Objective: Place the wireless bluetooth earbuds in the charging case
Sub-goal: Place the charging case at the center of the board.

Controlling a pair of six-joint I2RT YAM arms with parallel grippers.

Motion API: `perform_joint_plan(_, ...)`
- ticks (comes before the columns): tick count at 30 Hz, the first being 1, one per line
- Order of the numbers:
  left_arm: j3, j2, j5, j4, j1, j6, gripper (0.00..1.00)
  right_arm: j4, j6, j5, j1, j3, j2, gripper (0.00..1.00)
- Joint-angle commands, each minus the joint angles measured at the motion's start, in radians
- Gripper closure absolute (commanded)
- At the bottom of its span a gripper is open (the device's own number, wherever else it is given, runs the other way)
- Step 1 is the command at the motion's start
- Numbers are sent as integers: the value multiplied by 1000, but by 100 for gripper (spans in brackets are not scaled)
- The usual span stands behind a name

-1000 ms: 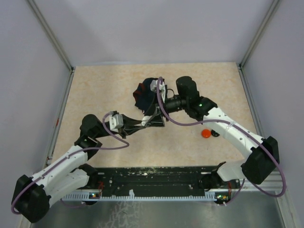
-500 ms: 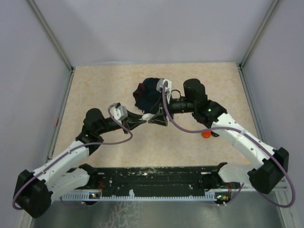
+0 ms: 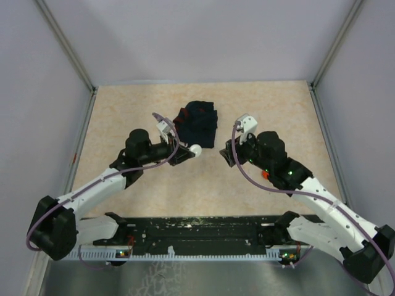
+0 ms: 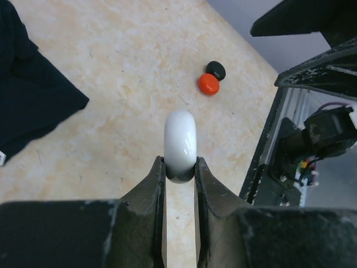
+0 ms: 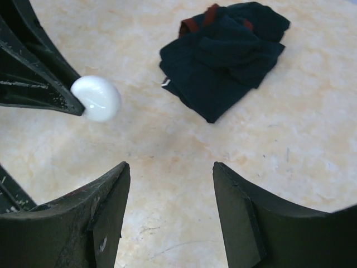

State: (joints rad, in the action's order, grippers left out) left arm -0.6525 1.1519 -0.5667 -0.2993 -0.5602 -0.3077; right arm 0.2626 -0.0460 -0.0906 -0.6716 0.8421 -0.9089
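Presumably the step is presenting the case for opening. The left gripper (image 4: 179, 167) should keep a firm, level pinch on the white charging case (image 4: 180, 137), clamped edge-on at its fingertips, while the right gripper (image 5: 170, 184), spread wide and empty, backs away from the case to the right. Case is just beside the near edge of the navy cloth (image 5: 223, 53), not touching it. Red earbud (image 4: 208, 84) and black earbud (image 4: 215, 70) lie side by side well apart from the cloth, to its right, outside both sets of fingers; stems too small to make out.
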Motion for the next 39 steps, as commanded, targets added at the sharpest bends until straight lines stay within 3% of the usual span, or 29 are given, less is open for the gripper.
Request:
perform_joint_plan(1,51,59,17,-97,0,-250,98,-59,-45,186,0,-57,113,39)
perform_joint_plan(4,63,166,-8,-195,-22,-351,96,-88,-62,225,-1,-113,179,39)
perform_joint_plan(11,16,417,19,-344,-143,-425,91,-108,-78,273,0,-201,248,39)
perform_joint_plan(20,-77,656,67,-352,-218,-448,74,-89,-103,274,-1,-232,277,39)
perform_joint_plan(30,-56,644,214,-205,-222,-376,32,-47,-121,291,-1,-239,289,39)
perform_joint_plan(39,-5,391,489,69,-203,-298,6,117,-163,352,0,-173,304,37)
